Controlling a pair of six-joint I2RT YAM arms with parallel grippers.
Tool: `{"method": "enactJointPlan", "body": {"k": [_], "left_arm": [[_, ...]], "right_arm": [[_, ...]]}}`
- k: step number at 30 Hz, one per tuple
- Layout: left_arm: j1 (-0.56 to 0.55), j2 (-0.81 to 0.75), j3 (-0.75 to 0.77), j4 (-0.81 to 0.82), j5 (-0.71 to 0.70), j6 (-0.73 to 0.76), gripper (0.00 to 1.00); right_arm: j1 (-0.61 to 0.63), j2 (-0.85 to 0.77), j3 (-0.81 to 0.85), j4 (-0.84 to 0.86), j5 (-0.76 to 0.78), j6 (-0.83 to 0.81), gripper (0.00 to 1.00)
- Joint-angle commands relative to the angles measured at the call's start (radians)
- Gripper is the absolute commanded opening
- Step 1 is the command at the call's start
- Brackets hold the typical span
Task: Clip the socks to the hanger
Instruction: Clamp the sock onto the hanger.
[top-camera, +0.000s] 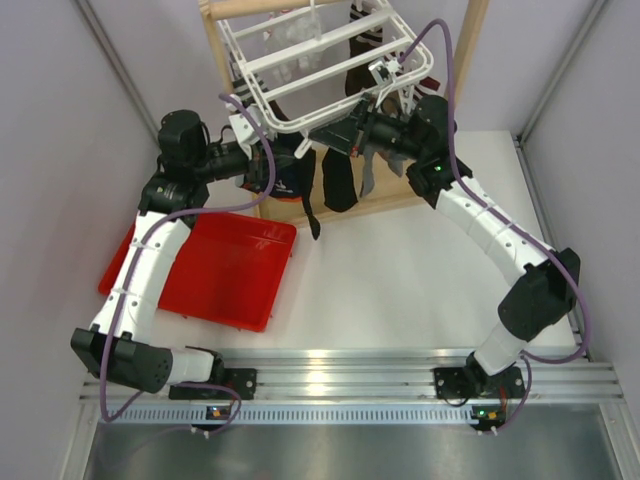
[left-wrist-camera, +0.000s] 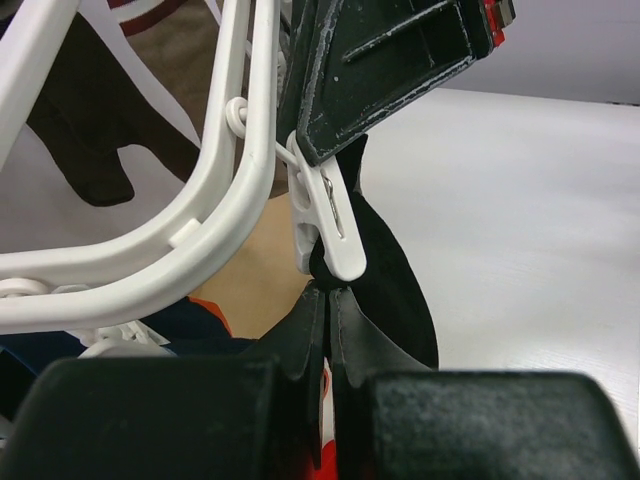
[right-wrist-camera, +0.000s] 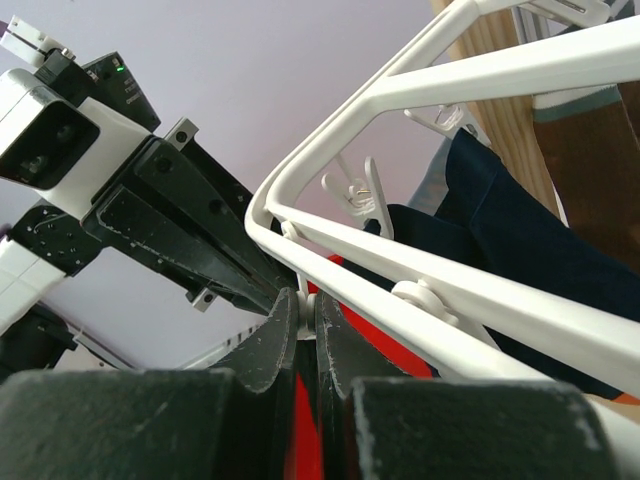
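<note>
Claw (L) (left-wrist-camera: 326, 298) pinches blk sock (left-wrist-camera: 395, 285) under clip (left-wrist-camera: 326, 225); only wrist cam shows.

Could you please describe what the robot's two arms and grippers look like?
The left arm and right arm both have white segmented links between bulky black joint housings, on black bases. A purple cable runs along each arm. The left gripper and right gripper have black, scuffed fingers.

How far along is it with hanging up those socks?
Nearly done, it seems. Several socks hang from the hanger. The left hand holds a black sock at a clip that the right hand pinches. Getting it clipped remains; the red tray's visible part shows no more.
</note>
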Motion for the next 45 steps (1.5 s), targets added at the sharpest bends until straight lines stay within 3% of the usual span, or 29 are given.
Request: {"method": "enactJointPlan", "body": {"k": [1, 12, 20, 29, 32, 33, 35, 37, 45], "left_arm": [[0.005, -0.021, 0.053, 0.061, 0.020, -0.023, 0.00], [0.005, 0.000, 0.070, 0.062, 0.020, -0.014, 0.00], [0.005, 0.006, 0.070, 0.061, 0.045, -0.014, 0.00], [0.005, 0.005, 0.059, 0.042, 0.042, -0.008, 0.00], [0.005, 0.000, 0.045, 0.036, 0.024, -0.013, 0.18], [0.005, -0.003, 0.040, 0.036, 0.014, -0.017, 0.33], [0.005, -0.012, 0.024, 0.028, -0.001, -0.023, 0.43], [0.005, -0.029, 0.008, 0.021, -0.009, -0.024, 0.51], [0.005, -0.113, -0.056, -0.114, -0.030, -0.060, 0.64]], "right_arm": [[-0.006, -0.026, 0.011, 0.006, -0.045, -0.017, 0.00], [-0.004, -0.018, 0.029, -0.019, -0.063, -0.045, 0.01], [-0.006, -0.003, 0.047, 0.011, -0.059, -0.012, 0.37], [-0.006, 0.000, 0.055, 0.030, -0.062, 0.009, 0.54], [-0.006, 0.000, 0.054, 0.029, -0.062, 0.006, 0.55], [-0.006, -0.001, 0.054, 0.024, -0.060, 0.006, 0.55], [-0.004, -0.006, 0.049, 0.020, -0.060, 0.001, 0.56], [-0.007, -0.013, 0.046, 0.000, -0.057, -0.008, 0.56], [-0.018, -0.105, -0.044, -0.121, -0.017, -0.100, 0.62]]}}
